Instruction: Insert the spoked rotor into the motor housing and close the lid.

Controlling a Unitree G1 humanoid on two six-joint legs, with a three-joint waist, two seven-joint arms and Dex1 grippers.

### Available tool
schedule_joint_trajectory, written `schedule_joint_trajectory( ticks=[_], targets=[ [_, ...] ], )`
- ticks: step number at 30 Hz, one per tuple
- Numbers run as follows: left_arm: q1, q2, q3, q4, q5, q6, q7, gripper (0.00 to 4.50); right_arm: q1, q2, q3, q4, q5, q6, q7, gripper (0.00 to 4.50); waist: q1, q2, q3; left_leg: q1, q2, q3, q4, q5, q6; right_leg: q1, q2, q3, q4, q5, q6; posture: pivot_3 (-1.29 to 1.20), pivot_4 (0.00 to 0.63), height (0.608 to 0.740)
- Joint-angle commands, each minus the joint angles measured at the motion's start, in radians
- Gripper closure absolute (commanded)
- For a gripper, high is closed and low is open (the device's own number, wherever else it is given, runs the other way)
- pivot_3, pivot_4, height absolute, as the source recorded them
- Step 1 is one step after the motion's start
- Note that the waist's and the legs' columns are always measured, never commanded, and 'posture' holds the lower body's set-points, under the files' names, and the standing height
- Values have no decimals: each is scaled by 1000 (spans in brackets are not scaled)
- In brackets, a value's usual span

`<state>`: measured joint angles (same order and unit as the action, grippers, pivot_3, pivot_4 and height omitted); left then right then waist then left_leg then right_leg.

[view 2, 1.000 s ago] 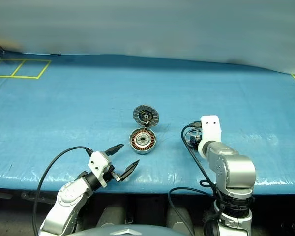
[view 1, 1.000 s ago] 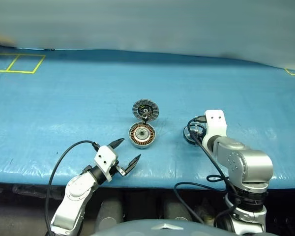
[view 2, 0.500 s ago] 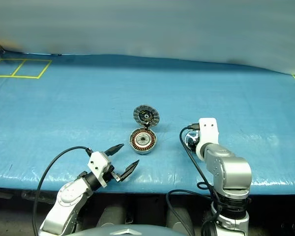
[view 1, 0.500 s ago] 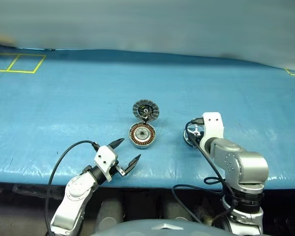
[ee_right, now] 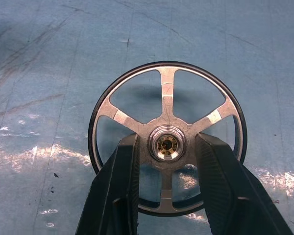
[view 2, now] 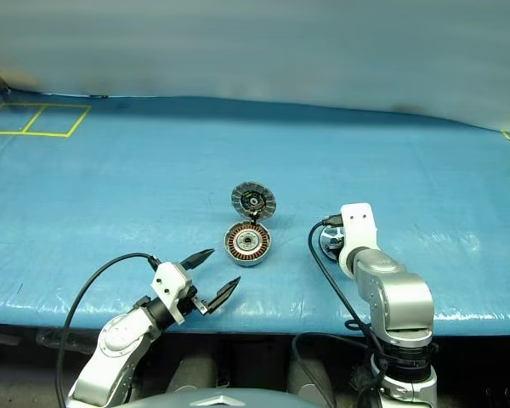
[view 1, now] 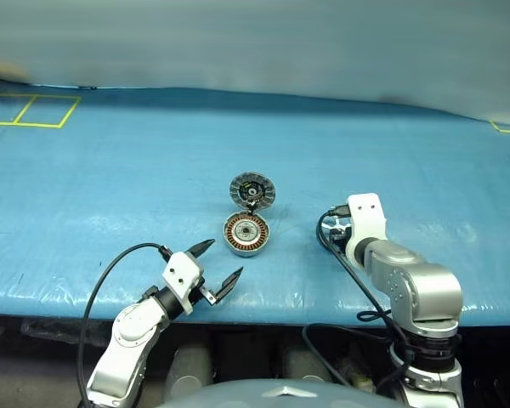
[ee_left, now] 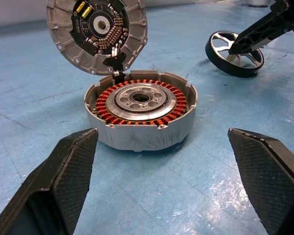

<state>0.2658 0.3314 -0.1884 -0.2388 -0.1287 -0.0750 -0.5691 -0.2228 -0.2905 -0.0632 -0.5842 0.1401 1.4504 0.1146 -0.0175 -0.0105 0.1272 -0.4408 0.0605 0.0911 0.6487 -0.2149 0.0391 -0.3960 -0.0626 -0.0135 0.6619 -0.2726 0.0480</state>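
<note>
Spoked rotor (ee_right: 166,142) lying flat, right gripper (ee_right: 166,147) jaws straddling its hub, contact unclear; left gripper (ee_left: 166,161) jaws gaping, empty.

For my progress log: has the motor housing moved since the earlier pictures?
No. The motor housing keeps its place just below the open lid on the blue table.

My fingers (ee_right: 220,186) are matt black with a fine knurled texture, against the spoked rotor (ee_right: 167,142) — bright brushed metal with a dark rim and a shiny hub. The motor housing (ee_left: 142,115) is dull, scuffed grey metal ringed with glossy copper windings, its lid (ee_left: 97,33) cast grey metal. The table cover (view 1: 110,170) is glossy blue sheeting — creased and scratched.
</note>
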Motion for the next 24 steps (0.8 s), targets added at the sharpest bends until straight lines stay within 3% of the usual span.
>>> schedule_joint_trajectory(
  ticks=[1,5,8,18,24],
  targets=[
    [-2,9,10,-20,-8,-13,-5,0,-53,-81,19,-93,85,-6,117,3190,-2,2,1,-1,0,0,0,0,0,-2,0,0,0,0,0,0,150,740],
    [-3,14,16,-25,-11,-15,-3,0,-82,-250,83,-170,188,-22,273,3190,-3,2,1,-5,0,0,-1,0,1,-2,2,0,1,0,-1,0,150,740],
    [1,16,20,-28,-12,-19,-1,0,-99,-294,90,-222,280,-57,374,3190,-1,1,1,-5,0,-1,-2,0,1,-2,2,0,0,0,0,0,150,740],
    [15,7,24,-30,-2,-32,12,0,-175,-75,229,-181,329,-76,289,3190,-2,1,1,-5,0,-1,0,0,1,-3,1,-1,0,0,0,0,150,740],
    [17,5,22,-29,0,-32,15,0,-212,-15,291,-94,297,-117,228,3190,0,1,1,-5,0,-1,1,0,1,-4,1,-1,0,0,0,0,150,740]
  ],
)
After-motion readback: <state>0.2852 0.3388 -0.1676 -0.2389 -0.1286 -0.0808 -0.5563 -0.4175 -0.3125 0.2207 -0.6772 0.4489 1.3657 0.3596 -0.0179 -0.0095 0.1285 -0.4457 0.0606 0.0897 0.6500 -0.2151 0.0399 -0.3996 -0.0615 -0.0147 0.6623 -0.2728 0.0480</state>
